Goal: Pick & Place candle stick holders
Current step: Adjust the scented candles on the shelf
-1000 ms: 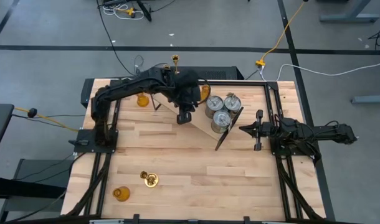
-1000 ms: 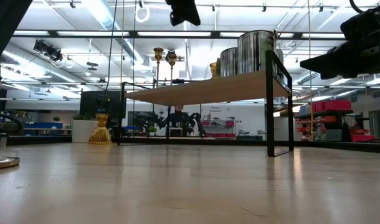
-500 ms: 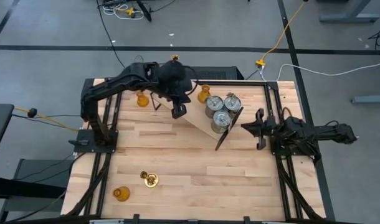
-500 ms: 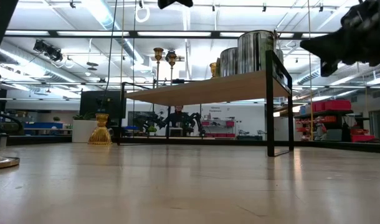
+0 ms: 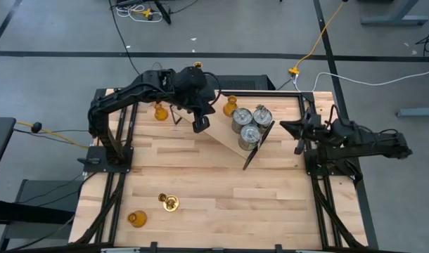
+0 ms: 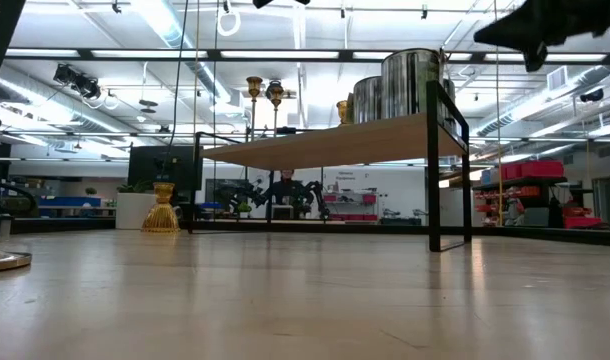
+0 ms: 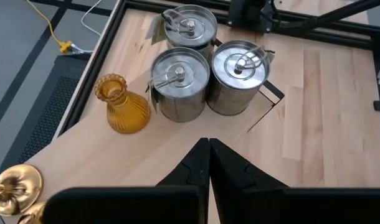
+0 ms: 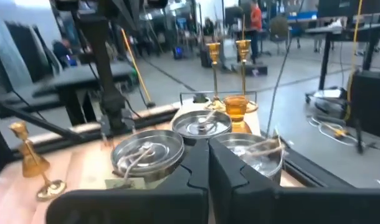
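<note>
A raised wooden shelf (image 5: 225,144) carries three silver-grey cylinders (image 5: 250,123) (image 7: 205,71), a squat amber glass holder (image 5: 231,107) (image 7: 121,106) and two upright brass sticks (image 6: 264,95) (image 8: 227,59). Another amber holder (image 5: 160,111) stands on the table at the far left. A brass stick (image 5: 169,202) and an amber holder (image 5: 136,218) are at the near left. My left gripper (image 5: 200,125) (image 7: 209,152) hangs shut high over the shelf's left part. My right gripper (image 5: 288,126) (image 8: 209,155) is shut, raised at the shelf's right, pointing at the cylinders.
The shelf stands on thin black legs (image 6: 432,170) with open space beneath it. Black frame rails (image 5: 123,176) run along the table's left and right sides. Bare wood (image 5: 235,204) lies toward the near edge. Cables trail on the floor beyond the far edge.
My left gripper has risen from just over the shelf and drawn back a little toward the table's far left, staying shut. My right gripper has lifted well clear of the table beside the shelf and rolled at the wrist, still shut. The holders have kept their places.
</note>
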Tool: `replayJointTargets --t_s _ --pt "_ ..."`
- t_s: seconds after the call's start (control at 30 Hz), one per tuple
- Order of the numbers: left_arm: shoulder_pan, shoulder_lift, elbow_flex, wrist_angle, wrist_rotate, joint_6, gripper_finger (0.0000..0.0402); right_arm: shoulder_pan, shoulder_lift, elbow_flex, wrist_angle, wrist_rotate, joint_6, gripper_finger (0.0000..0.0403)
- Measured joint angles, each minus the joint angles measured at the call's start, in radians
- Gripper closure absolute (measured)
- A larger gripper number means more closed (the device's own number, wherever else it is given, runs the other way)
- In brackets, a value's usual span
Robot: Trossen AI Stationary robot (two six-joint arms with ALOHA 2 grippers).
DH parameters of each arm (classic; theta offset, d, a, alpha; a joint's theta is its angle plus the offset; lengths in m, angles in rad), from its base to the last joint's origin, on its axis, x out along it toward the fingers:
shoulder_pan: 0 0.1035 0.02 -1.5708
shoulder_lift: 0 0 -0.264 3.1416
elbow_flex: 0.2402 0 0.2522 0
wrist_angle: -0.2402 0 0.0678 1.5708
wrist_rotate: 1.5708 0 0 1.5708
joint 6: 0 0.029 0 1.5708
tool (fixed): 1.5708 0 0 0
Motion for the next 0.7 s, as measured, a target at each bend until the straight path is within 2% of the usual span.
replayJointTargets --t_s 0.2,0.43,0.53,0.7 --pt "0.0 0.0 0.0 0.024 0.002 0.002 0.0393 0.0 0.161 0.166 -0.083 0.014 -0.031 0.04" --pt "0.0 0.0 0.0 0.032 0.002 0.002 0.0386 -0.018 0.314 0.247 -0.118 0.125 -0.052 0.04" --pt "0.0 0.0 0.0 0.032 0.002 0.002 0.0387 -0.043 0.363 0.248 -0.122 0.124 -0.026 0.04" --pt "0.0 0.0 0.0 0.032 0.002 0.002 0.0391 -0.089 0.431 0.248 -0.135 0.059 -0.014 0.04"
